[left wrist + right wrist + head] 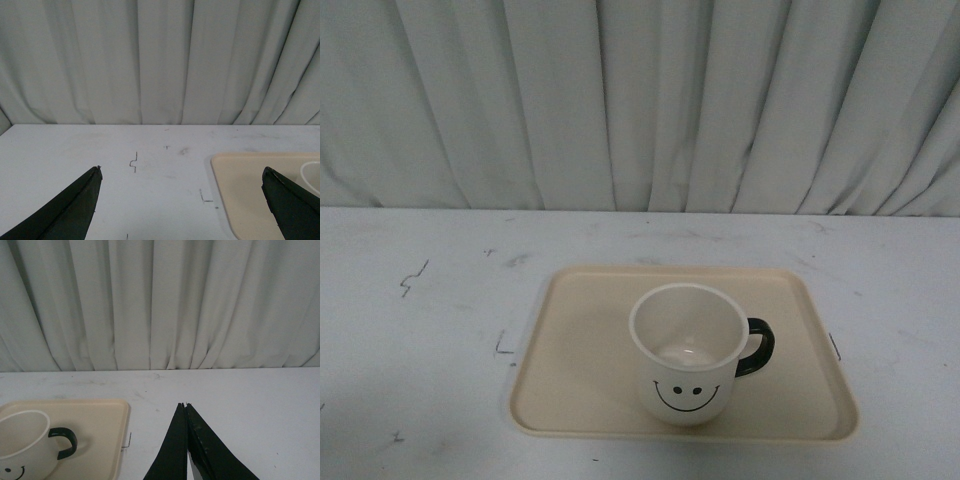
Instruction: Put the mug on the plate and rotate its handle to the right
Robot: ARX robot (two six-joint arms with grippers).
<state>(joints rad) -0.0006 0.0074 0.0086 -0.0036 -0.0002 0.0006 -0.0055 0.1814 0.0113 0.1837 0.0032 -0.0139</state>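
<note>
We see the mug (686,352) upright on the plate (570,350), handle (757,346) rightward, apart from both grippers: left gripper (182,180) jaws spread, right gripper (185,406) jaws closed.

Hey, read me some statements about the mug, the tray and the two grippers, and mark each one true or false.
1. The mug stands upright on the plate. True.
2. The handle points to the robot's left. False: it points to the right.
3. The right gripper holds the handle. False: its fingers are shut on nothing, beside the plate.
4. The left gripper is open, with its fingers wide apart. True.
5. The mug lies tipped on the table. False: it is upright on the plate.
6. The smiley face faces the front camera. True.
</note>
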